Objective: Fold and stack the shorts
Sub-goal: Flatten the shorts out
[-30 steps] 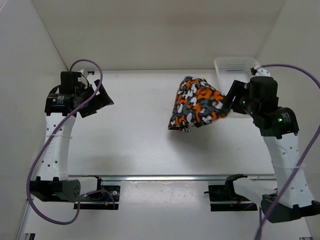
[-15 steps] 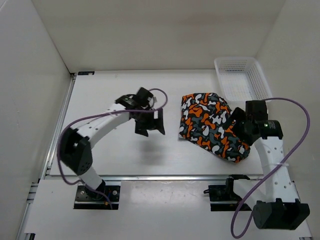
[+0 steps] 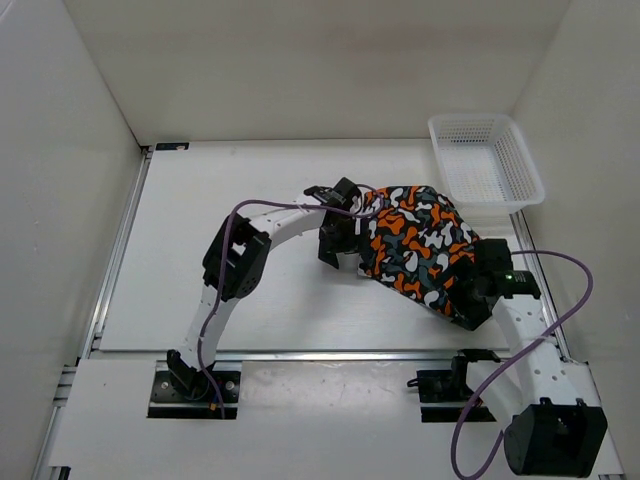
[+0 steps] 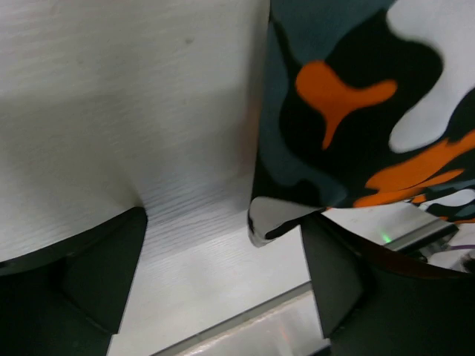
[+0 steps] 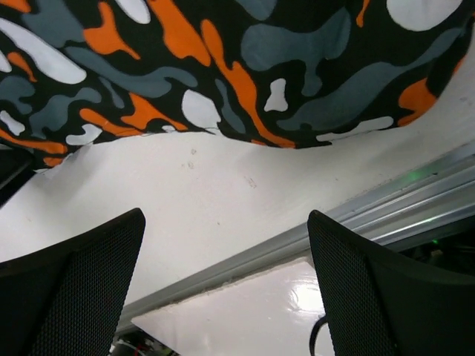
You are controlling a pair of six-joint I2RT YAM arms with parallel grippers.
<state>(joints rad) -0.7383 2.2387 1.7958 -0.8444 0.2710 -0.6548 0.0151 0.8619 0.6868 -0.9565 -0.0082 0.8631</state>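
Lying on the white table [image 3: 200, 200] between white walls [image 3: 300, 70], shorts [image 3: 415, 250]; both arms' jaws spread.

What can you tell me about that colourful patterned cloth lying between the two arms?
The shorts are soft fabric printed with orange, white, grey and black blotches. They lie spread flat at a slant on the table, not neatly folded. One corner sits between the open fingers of the left gripper; the right gripper, also open, faces the opposite edge without holding it.
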